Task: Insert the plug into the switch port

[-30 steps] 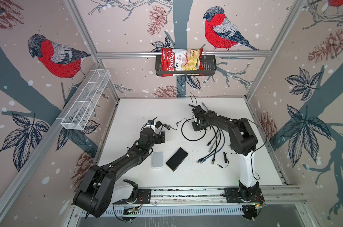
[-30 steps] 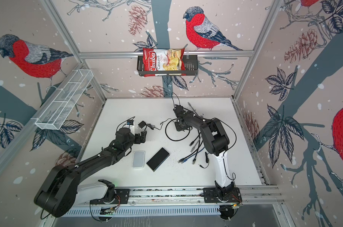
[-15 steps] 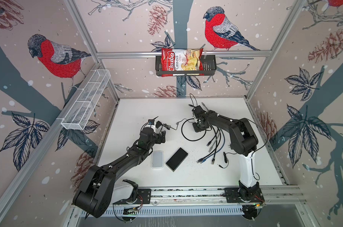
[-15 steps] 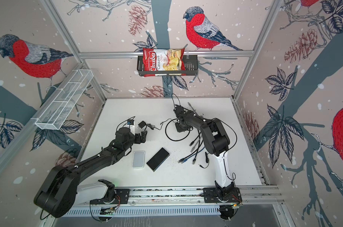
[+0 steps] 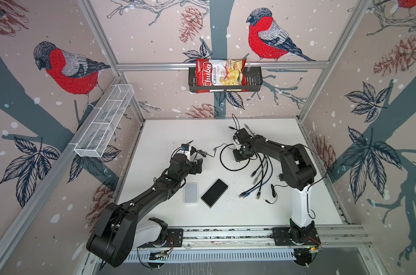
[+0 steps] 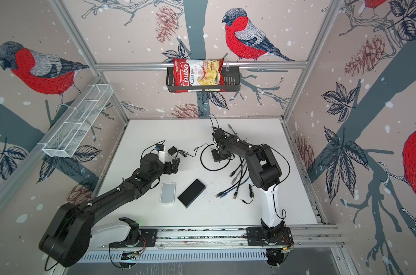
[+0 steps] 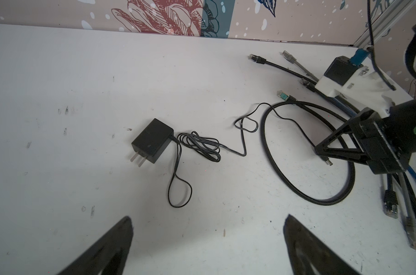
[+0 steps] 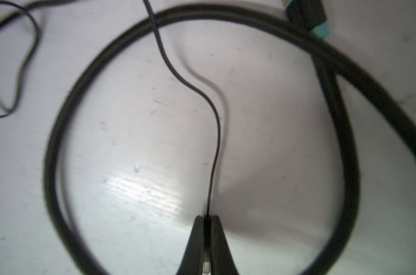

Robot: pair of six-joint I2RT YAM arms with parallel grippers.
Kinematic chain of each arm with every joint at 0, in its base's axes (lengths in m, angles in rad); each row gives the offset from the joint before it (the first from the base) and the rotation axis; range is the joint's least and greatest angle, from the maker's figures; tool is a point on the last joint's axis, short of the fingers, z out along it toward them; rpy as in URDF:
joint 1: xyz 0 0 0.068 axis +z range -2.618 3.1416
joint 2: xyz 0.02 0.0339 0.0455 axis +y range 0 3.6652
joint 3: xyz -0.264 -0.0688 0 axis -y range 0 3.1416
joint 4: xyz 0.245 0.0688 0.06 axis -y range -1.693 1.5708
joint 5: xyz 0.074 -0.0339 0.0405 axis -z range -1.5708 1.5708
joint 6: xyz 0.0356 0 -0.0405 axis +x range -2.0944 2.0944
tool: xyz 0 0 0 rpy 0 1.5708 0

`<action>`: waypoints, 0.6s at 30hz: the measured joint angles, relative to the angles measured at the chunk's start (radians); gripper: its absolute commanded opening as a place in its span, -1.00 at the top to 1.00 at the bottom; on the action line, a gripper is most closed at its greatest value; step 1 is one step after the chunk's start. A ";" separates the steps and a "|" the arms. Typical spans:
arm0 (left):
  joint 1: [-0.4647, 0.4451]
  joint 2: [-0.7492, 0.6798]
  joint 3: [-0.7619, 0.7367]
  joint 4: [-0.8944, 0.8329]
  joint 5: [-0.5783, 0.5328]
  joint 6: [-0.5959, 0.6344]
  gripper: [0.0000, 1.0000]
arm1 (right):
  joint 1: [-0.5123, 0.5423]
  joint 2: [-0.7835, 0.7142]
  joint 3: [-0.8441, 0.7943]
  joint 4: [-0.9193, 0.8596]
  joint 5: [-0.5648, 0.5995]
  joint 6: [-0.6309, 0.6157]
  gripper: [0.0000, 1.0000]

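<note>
A white table sits inside a booth with bird-print walls, seen from above. At the left of both top views, a white wire basket [image 5: 104, 123] hangs on the wall. The left arm reaches in from the lower left. The left gripper [image 5: 197, 166] hovers over bare table left of centre, its fingers [image 7: 111, 245] spread wide and holding nothing. Just above it in a top view lies a black power adapter [image 6: 171, 151] with two metal prongs. Its thin cord [image 7: 242, 142] trails rightward in loose coils.

Below centre, a white flat box [image 5: 190, 192] and a black flat box [image 5: 214, 192] lie side by side. Which of them is the switch cannot be told. At upper centre, a red chip bag [image 5: 220, 75] rests in a black rack [image 5: 254, 81] on the back wall.

Right of centre, the right gripper [image 5: 238, 156] points down at the table. Its fingers [image 8: 195, 238] are pressed together, pinching the plug [image 7: 328, 162] at the end of the thin cord. In the left wrist view, the plug's metal tip pokes out past the fingertips. The plug sits inside a ring of thick black cable [image 7: 285, 185], well apart from both boxes. Further right, several network cables [image 5: 259, 176] fan out across the table towards the lower left.
</note>
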 measured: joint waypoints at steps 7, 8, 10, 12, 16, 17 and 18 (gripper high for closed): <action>-0.061 0.004 -0.007 0.002 0.045 0.033 -0.91 | 0.011 -0.203 -0.251 0.359 -0.158 0.140 0.99; -0.072 0.010 -0.010 0.008 0.048 0.034 -0.90 | 0.016 -0.224 -0.282 0.400 -0.169 0.161 0.99; -0.096 0.027 -0.013 0.031 0.067 0.037 -0.89 | 0.030 -0.266 -0.346 0.503 -0.182 0.192 1.00; -0.120 0.048 -0.017 0.062 0.074 0.037 -0.87 | 0.042 -0.303 -0.396 0.588 -0.193 0.225 0.99; -0.183 0.118 -0.023 0.154 0.082 0.028 -0.79 | 0.062 -0.357 -0.473 0.735 -0.198 0.272 0.99; -0.196 0.135 -0.023 0.177 0.081 0.026 -0.76 | 0.067 -0.367 -0.488 0.761 -0.199 0.290 0.99; -0.209 0.153 -0.025 0.204 0.081 0.020 -0.73 | 0.070 -0.376 -0.499 0.780 -0.201 0.292 0.99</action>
